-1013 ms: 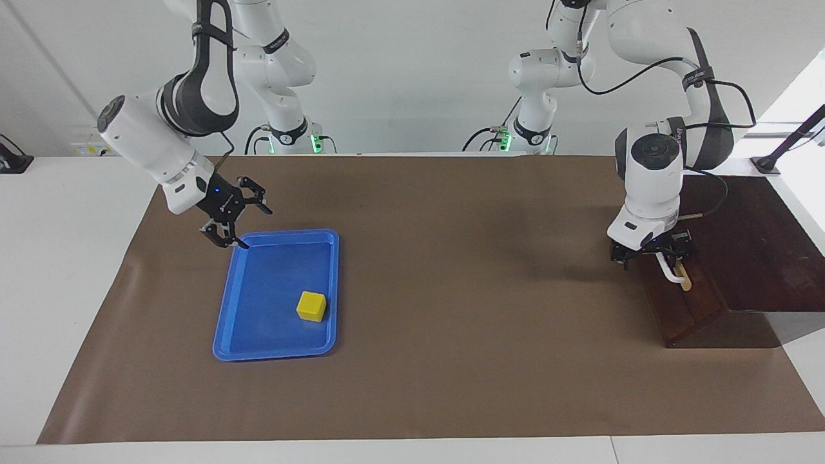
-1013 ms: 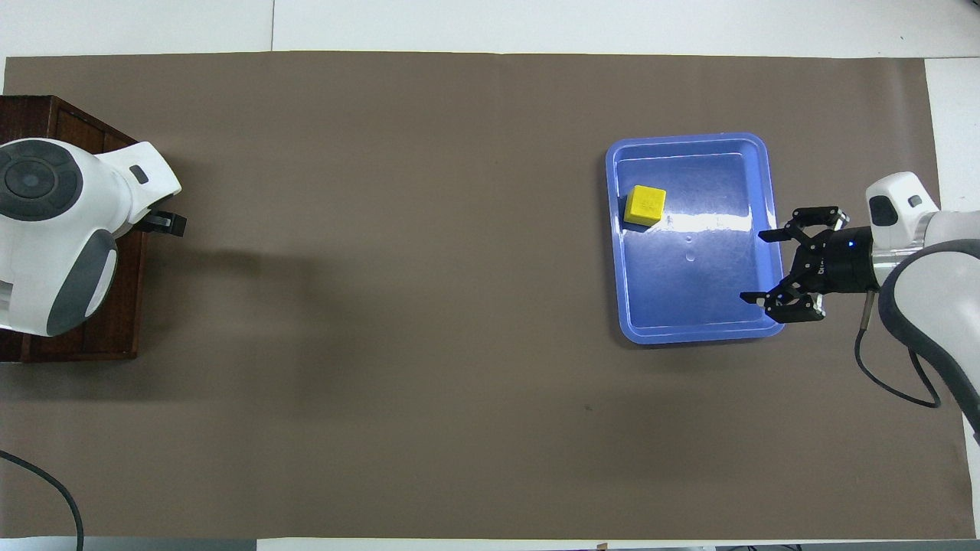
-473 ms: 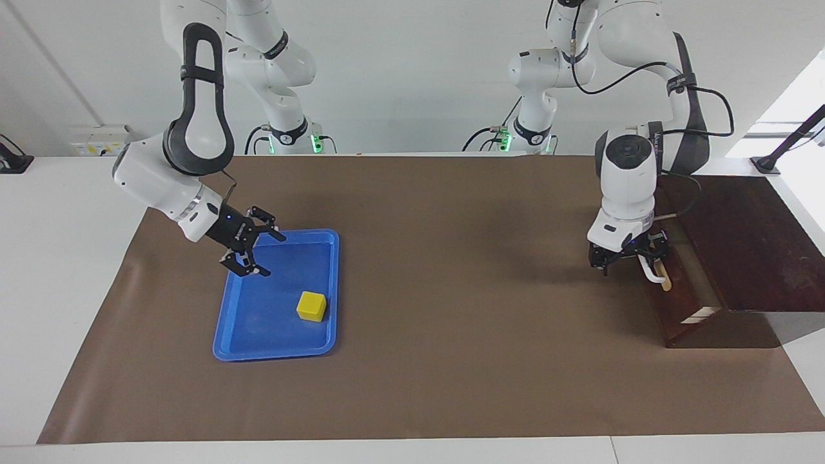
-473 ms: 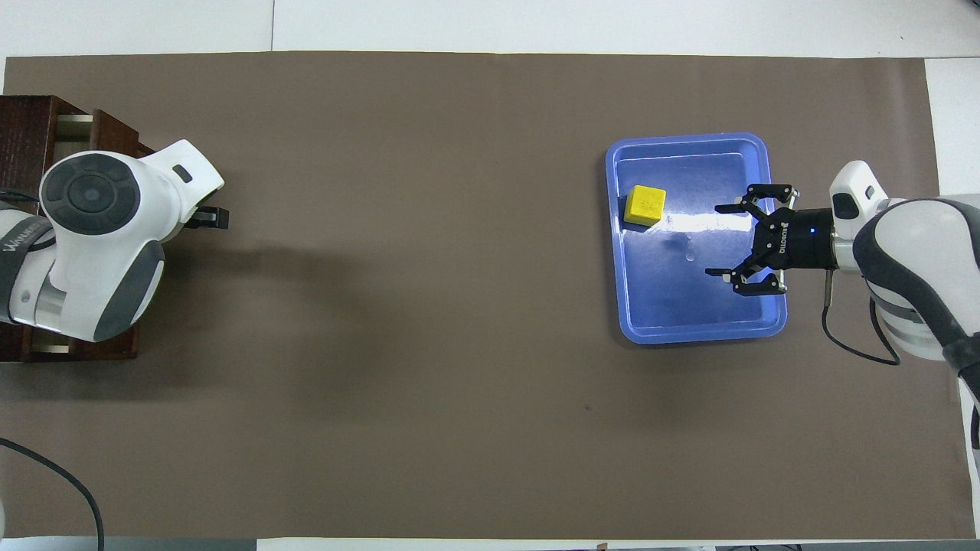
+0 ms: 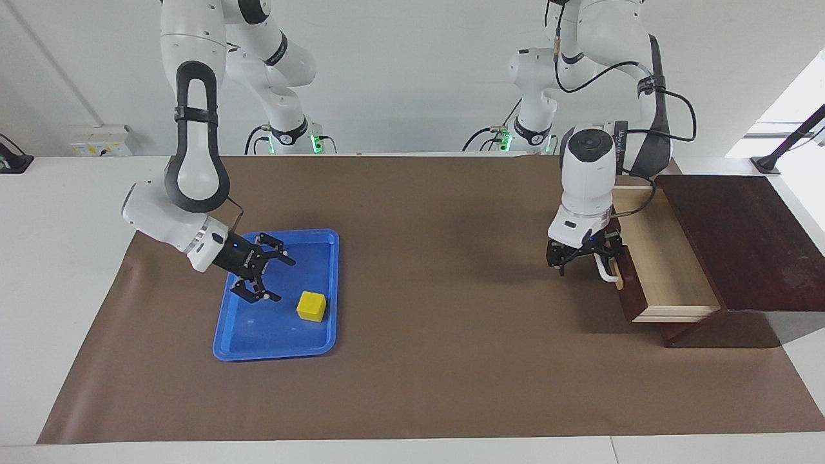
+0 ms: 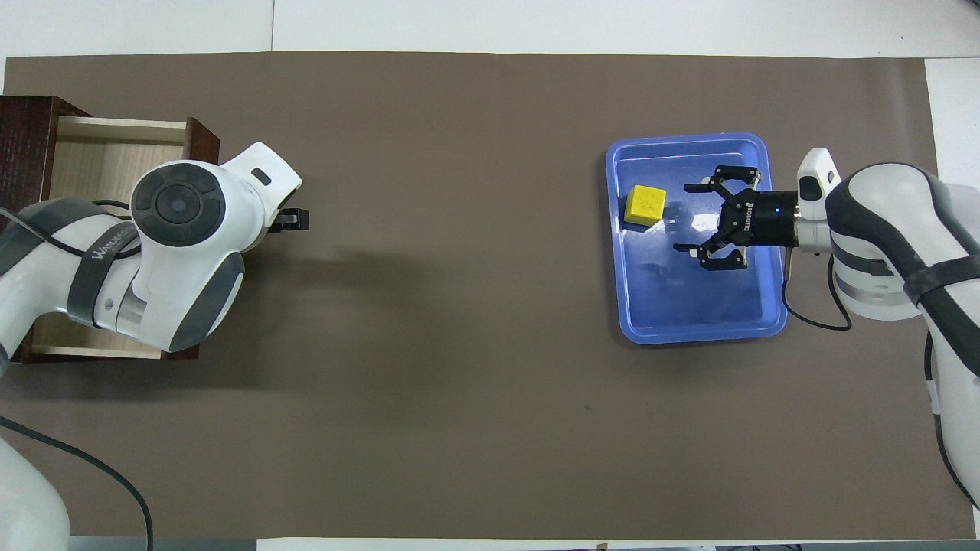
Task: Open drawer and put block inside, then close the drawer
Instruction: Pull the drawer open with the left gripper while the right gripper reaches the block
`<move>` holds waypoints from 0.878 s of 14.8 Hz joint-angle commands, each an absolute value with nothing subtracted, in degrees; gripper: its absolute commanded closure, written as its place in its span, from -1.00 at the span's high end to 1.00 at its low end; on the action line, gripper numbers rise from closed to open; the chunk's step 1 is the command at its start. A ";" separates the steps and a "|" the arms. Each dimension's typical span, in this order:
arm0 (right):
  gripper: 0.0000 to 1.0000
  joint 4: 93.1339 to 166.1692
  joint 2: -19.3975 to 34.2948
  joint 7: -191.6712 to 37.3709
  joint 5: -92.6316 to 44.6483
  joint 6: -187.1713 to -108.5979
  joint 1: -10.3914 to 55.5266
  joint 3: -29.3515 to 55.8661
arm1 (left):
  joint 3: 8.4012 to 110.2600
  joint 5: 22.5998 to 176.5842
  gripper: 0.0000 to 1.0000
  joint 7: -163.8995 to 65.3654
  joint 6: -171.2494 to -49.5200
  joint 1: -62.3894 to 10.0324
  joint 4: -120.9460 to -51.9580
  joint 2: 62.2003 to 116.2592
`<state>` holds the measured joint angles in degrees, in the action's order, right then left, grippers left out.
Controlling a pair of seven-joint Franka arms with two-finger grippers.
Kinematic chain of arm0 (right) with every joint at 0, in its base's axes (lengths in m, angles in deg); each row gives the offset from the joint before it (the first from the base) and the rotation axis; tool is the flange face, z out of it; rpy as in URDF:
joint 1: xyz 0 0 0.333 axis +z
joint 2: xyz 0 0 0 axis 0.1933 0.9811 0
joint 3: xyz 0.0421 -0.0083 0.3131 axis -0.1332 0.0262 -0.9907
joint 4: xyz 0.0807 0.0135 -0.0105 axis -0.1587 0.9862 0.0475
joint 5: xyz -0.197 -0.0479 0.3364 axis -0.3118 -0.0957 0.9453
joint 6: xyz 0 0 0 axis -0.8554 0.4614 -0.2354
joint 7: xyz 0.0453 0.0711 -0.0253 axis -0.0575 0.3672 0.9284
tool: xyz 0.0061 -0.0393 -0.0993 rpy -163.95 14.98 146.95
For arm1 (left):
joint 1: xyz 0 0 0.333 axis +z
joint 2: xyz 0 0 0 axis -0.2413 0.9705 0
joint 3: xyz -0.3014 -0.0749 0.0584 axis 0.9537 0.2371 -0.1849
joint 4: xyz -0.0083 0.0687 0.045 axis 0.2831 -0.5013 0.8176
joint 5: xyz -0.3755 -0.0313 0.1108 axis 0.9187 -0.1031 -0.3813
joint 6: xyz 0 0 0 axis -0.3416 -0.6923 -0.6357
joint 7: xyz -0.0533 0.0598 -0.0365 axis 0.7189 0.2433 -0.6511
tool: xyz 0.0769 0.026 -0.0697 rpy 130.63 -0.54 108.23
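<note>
Though spread wide, closed on nothing: jaws of the right gripper [image 5: 282, 280] [image 6: 685, 218], low over the blue tray [image 5: 274, 353] [image 6: 697, 335], pointed along it toward the block [image 5: 312, 306] [image 6: 645, 205] and clear of it. No contact with tray or cube to be seen in the facing view.

Just past those fingertips, toward the left arm's end of the surface [image 5: 64, 258], the block itself — small, bright yellow, flat on the tray floor, in the part of the tray farther from the robots and close to its rim. Tray flat on the brown mat [image 5: 451, 354] [image 6: 459, 383], toward the right arm's end.

At the left arm's end, jaws of the left gripper [image 5: 583, 258] [image 6: 295, 220] parted too, pointing down right at the white bar handle [image 5: 604, 272] of the drawer [image 5: 664, 264] [image 6: 84, 164]. Handle just beside the fingers in the facing view; whether touched or enclosed, cannot tell. From overhead, mostly hidden under the white wrist, only a black tip showing.

Drawer well out of its dark brown wooden box [image 5: 741, 238] [image 6: 27, 122], front toward the middle of the mat, pale wood interior exposed in both views. Box at the very edge of the mat, well apart from tray and block — the whole width of bare mat between them.
</note>
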<state>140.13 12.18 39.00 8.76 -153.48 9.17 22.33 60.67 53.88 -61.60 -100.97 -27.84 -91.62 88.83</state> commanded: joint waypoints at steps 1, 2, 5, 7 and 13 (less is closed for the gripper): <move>1.00 139.10 13.11 42.64 11.68 -156.31 10.35 22.22 | 60.43 55.91 1.00 -63.18 -97.95 -30.05 -90.46 89.01; 1.00 139.10 13.20 43.08 12.47 -157.19 11.31 22.30 | 60.43 55.91 1.00 -63.09 -97.86 -29.87 -90.46 89.01; 1.00 138.49 13.81 44.05 13.36 -158.70 11.85 22.22 | 60.35 55.91 1.00 -62.65 -97.60 -29.34 -90.28 88.93; 1.00 137.08 15.83 44.05 14.14 -158.35 11.67 22.22 | 60.35 56.00 1.00 -62.30 -93.76 -29.08 -87.05 88.93; 1.00 137.26 16.10 44.23 15.03 -159.31 12.90 22.22 | 60.35 61.17 1.00 -61.42 -82.68 -28.29 -75.63 90.51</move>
